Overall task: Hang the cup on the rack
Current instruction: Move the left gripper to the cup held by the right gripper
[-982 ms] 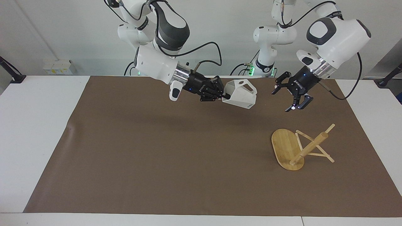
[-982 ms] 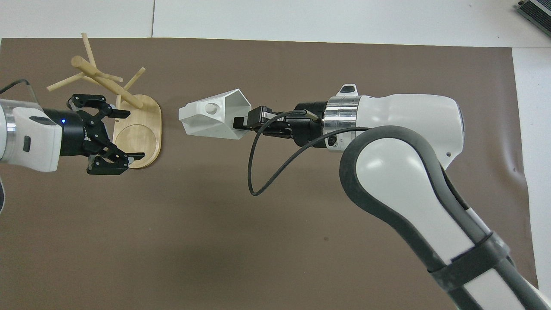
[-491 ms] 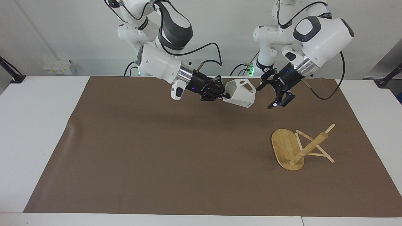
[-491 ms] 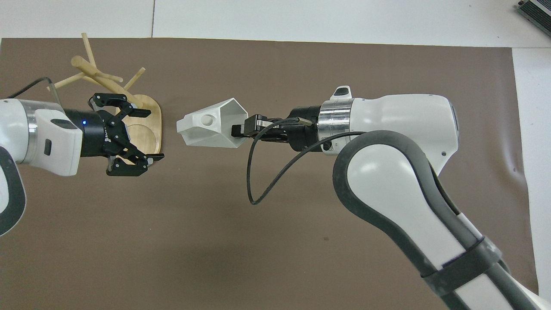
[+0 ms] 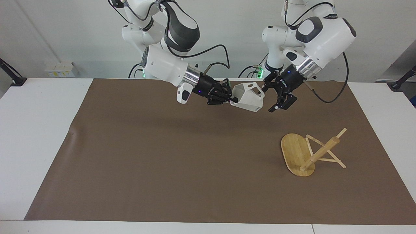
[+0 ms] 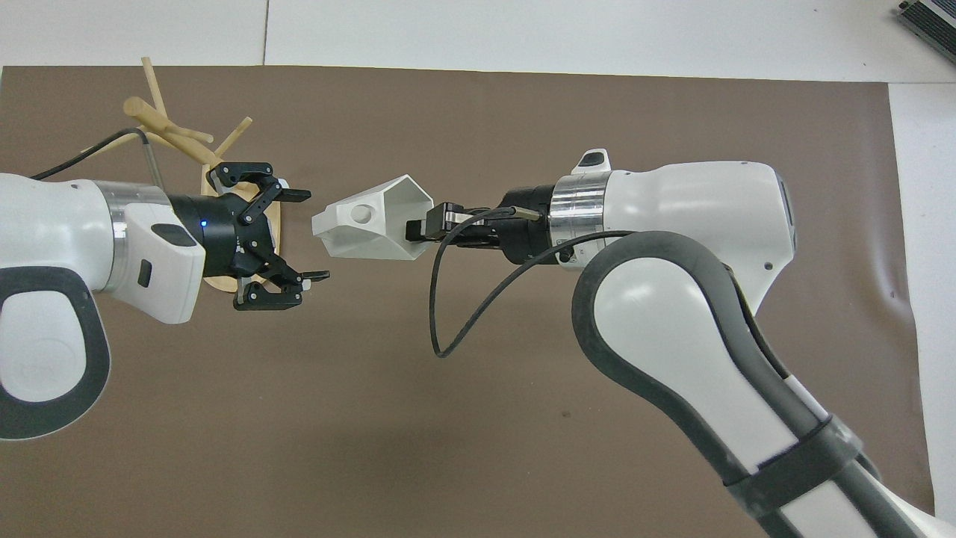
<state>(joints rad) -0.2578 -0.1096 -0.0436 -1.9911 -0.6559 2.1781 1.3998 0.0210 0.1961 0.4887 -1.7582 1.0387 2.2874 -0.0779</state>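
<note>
Right arm stretched high over the brown mat, its right gripper clamped tight on the rim of the cup, which hangs in the air on its side, handle hole up. Facing it, the left arm slants down from its shoulder, the left gripper spread wide with its fingers apart, just beside the cup's closed end and not touching it. From overhead that gripper covers most of the rack, only the pegs and a sliver of base showing. The rack rests on the bench, standing upright, well below the open fingers.
</note>
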